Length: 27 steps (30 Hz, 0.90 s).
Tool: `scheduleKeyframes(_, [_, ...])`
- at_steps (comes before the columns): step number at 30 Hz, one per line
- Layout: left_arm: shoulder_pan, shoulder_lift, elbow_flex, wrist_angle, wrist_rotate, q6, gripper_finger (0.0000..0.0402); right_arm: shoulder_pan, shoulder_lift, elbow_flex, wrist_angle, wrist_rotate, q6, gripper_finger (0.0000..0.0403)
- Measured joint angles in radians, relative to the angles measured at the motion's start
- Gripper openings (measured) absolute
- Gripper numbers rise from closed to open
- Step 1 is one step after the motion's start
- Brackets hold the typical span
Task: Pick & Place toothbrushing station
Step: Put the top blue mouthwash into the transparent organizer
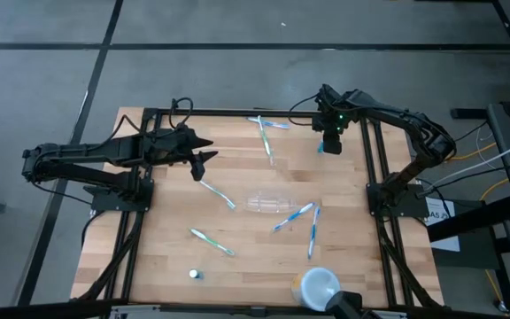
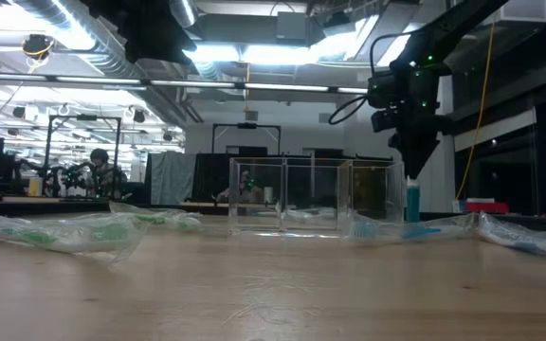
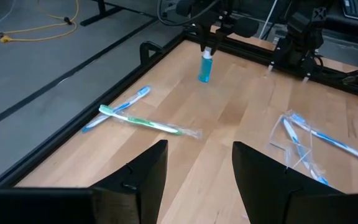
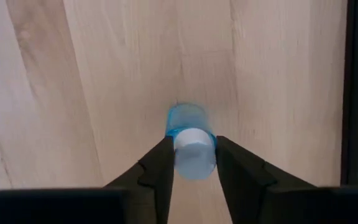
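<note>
Bottle (image 4: 185, 118), small and blue with a white cap, upright near the far right edge of the table (image 1: 166, 266); right gripper (image 4: 193, 155) straight above it, one finger against each side of the cap, so clamped on the bottle by the look of it, though how firmly cannot be told. Clear plastic holder (image 1: 268, 204) at mid-table, well apart from the bottle, faint on the wood, with wrapped toothbrushes (image 1: 212, 241) lying around it and a white cup (image 1: 319, 285) at the near edge. Left gripper (image 1: 204, 152) waiting over the left rear of the table, fingers apart and empty. For the step in hand: squeeze on the cap's widest part, not its rounded top, where it would likely slip out; lift straight up before moving sideways; keep the bottle vertical; carry it high enough to pass over the holder's wall, then lower gently into a compartment.
</note>
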Motion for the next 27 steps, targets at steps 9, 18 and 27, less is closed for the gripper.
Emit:
scheduleKeyframes(9, [-0.009, 0.000, 0.000, 0.002, 0.006, -0.012, 0.0176, 0.000, 0.000, -0.001, -0.002, 0.002, 0.035, 0.0063])
scheduleKeyframes(18, [-0.037, 0.000, 0.000, 0.002, -0.007, -0.027, 0.0176, -0.005, 0.000, -0.001, -0.021, 0.024, 0.087, 0.0099])
scheduleKeyframes(27, [-0.086, 0.000, 0.000, -0.010, -0.064, -0.051, 0.0175, -0.108, -0.053, -0.058, -0.084, 0.074, 0.181, 0.0196])
